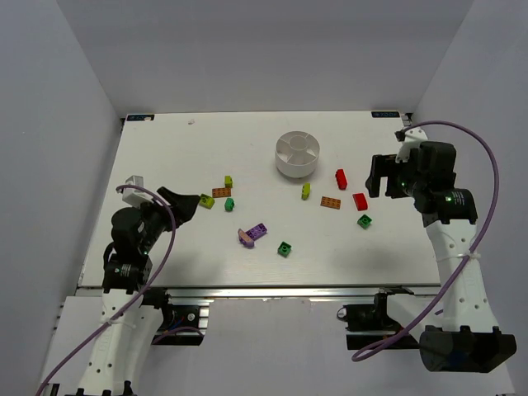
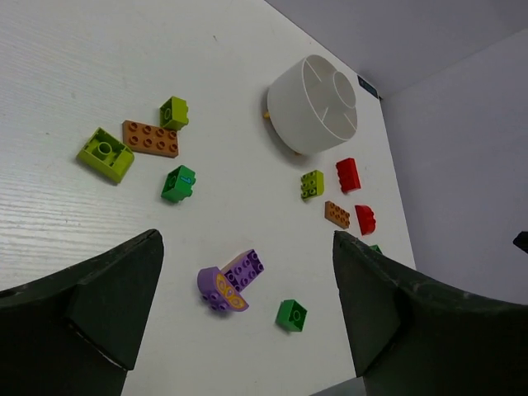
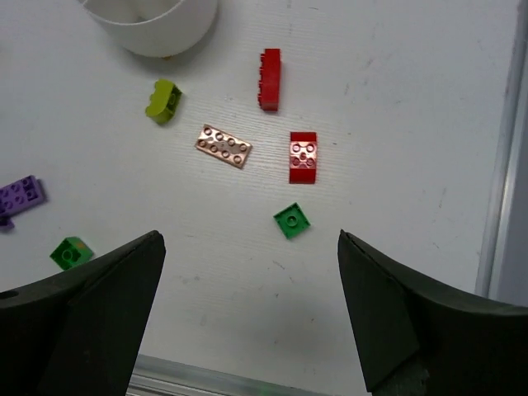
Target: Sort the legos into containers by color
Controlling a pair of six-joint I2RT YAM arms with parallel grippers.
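The white divided dish (image 1: 296,154) stands at the table's far middle, its containers holding nothing that I can see. Legos lie scattered in front of it. On the left are two yellow-green bricks (image 2: 106,153), an orange plate (image 2: 150,139) and a green brick (image 2: 178,183). In the middle are joined purple pieces (image 2: 232,280) and a green brick (image 2: 290,314). On the right are two red bricks (image 3: 303,157), an orange plate (image 3: 223,146), a yellow-green brick (image 3: 163,101) and a green brick (image 3: 291,220). My left gripper (image 1: 183,205) hovers open at the left. My right gripper (image 1: 381,176) hovers open at the right. Neither holds anything.
The table's right edge and its metal rail (image 3: 503,165) run close beside my right gripper. White walls close in the table on three sides. The dish wall (image 3: 157,33) shows at the top of the right wrist view.
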